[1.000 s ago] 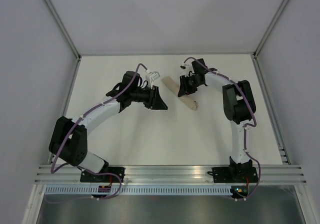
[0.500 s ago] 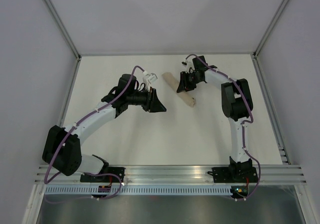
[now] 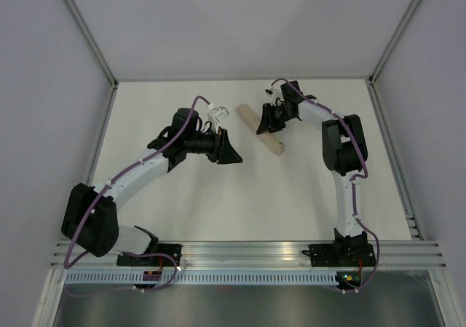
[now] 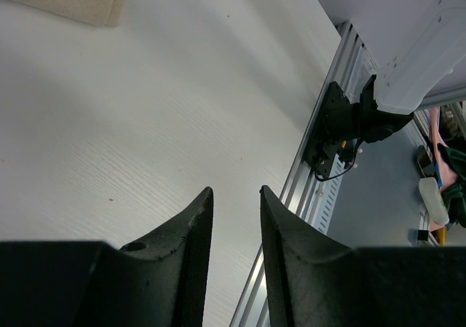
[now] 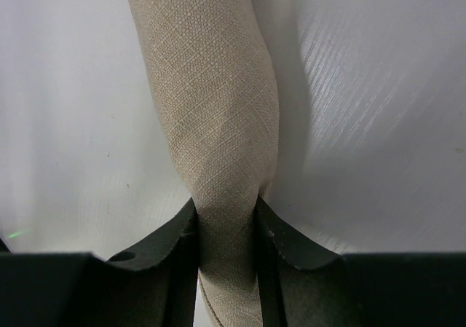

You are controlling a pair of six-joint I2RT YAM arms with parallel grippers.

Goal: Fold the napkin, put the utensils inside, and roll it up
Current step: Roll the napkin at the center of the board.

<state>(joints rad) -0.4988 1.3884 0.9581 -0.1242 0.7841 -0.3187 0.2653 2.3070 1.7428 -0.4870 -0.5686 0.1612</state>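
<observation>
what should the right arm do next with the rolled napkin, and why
Probably open the right fingers and lift away: the napkin already lies on the table as a slim roll pinched between them, and the left fingers hang clear of it, holding nothing.

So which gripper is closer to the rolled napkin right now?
Right. The right gripper is clamped on the rolled napkin at its middle; the left gripper sits off to its left, apart from it, holding nothing.
</observation>
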